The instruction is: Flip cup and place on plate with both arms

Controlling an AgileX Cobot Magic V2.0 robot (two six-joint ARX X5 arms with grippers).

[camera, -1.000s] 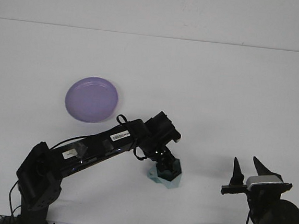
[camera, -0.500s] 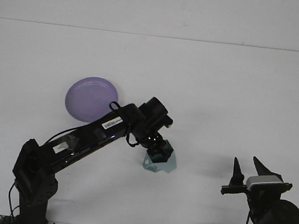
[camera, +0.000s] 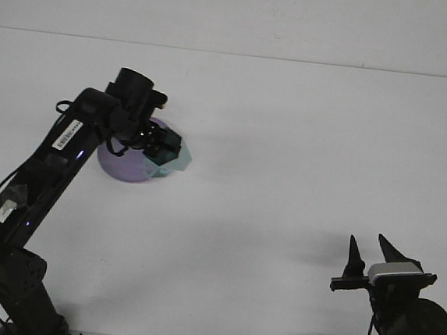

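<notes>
1. The pale teal, translucent plastic cup [camera: 173, 161] is seen clamped in the left gripper [camera: 165, 146], whose jaws are closed against the cup's body; the black fingers cover much of it.

2. The cup is carried over the right-hand rim of the round purple plastic plate [camera: 125, 168], at about the plate's 3 o'clock edge. Whether it touches the rim or hangs just above it cannot be told from this single view.

3. The cup's long axis appears tilted, not upright, with its lower end pointing towards 4 o'clock. Which end is the mouth cannot be made out.

4. The relation on which the coming move turns: the plate's centre lies at about 8 o'clock from the held cup, so a short shift that way is judged necessary before release.

5. The left arm is by far the nearer; the right gripper [camera: 366, 257] is parked well apart at the white table's [camera: 312, 144] lower right, its two fingers spread wide and holding nothing.

6. The placing step is judged nearly done, with centring, uprighting and release outstanding.
</notes>
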